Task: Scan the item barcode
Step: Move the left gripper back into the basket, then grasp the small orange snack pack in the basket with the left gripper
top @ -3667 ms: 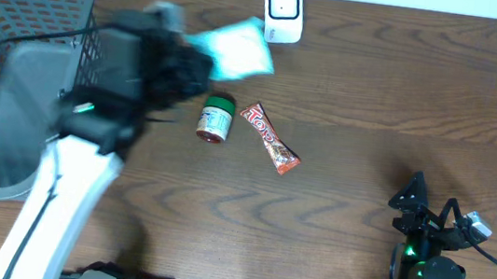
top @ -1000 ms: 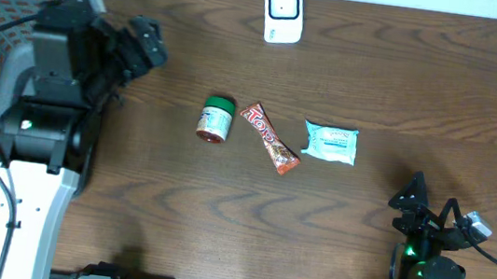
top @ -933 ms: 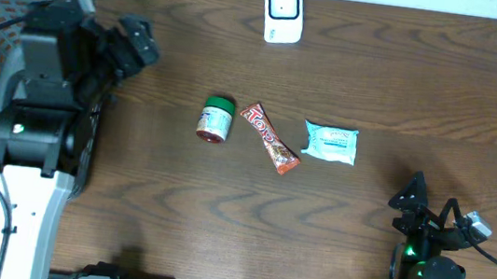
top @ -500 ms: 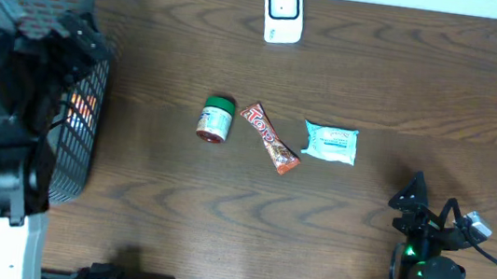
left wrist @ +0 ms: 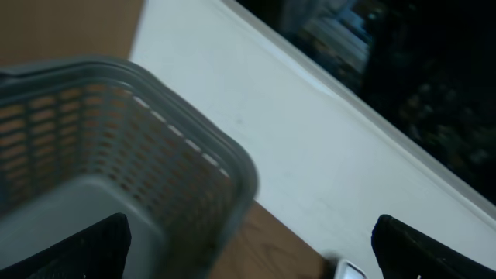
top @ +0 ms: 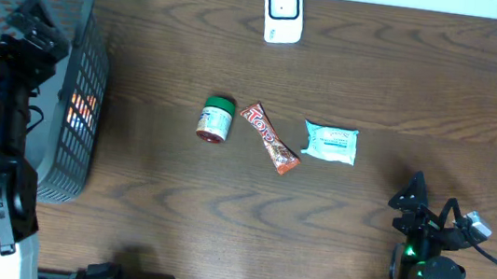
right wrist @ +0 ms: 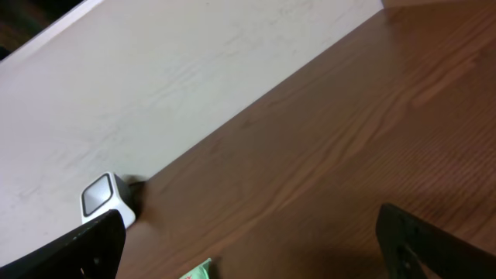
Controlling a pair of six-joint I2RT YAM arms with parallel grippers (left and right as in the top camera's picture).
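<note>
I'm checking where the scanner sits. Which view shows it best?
Overhead: the scanner shows whole and unobstructed. The right wrist view catches it small, lower left; the left wrist view shows at most a white sliver.

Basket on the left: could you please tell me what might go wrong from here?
The open left claw hangs over the basket, so descending could snag the mesh wall or shove the basket. The jar lies close beside the candy bar; a wide claw fetching one might knock the other.
</note>
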